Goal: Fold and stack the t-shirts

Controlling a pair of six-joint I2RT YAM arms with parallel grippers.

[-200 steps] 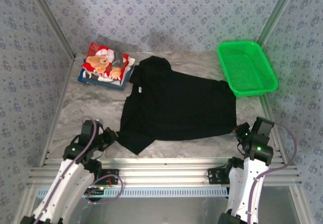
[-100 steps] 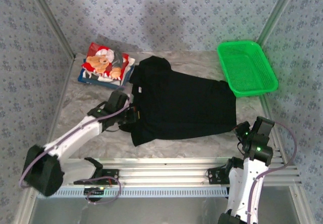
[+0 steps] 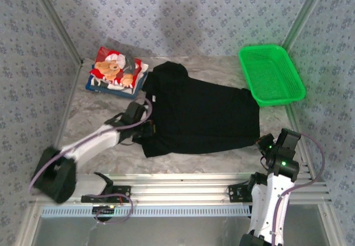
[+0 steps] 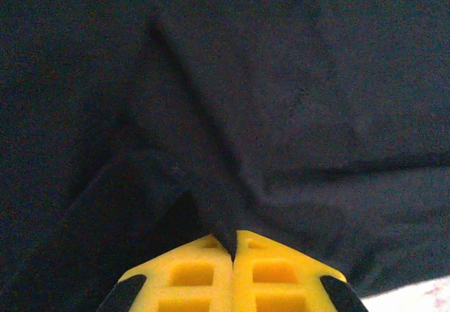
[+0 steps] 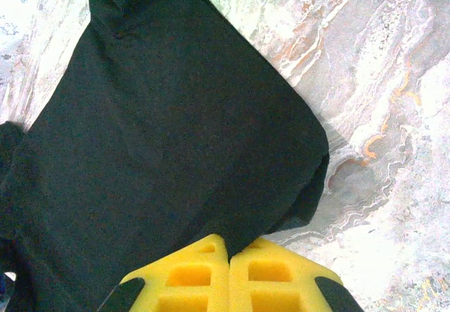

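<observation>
on the black t-shirt (image 3: 205,118) — left fingers (image 4: 186,280), right fingers (image 5: 184,278) each clamp cloth; pinched edges hidden.

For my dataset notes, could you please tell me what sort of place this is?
Most likely a robotics lab test cell: a marble-patterned table edged with aluminium rails, enclosed by patterned backdrop walls, with a black t-shirt laid out for handling.

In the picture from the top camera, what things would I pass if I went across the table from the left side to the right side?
teddy-bear t-shirt → black t-shirt → green basket
</observation>
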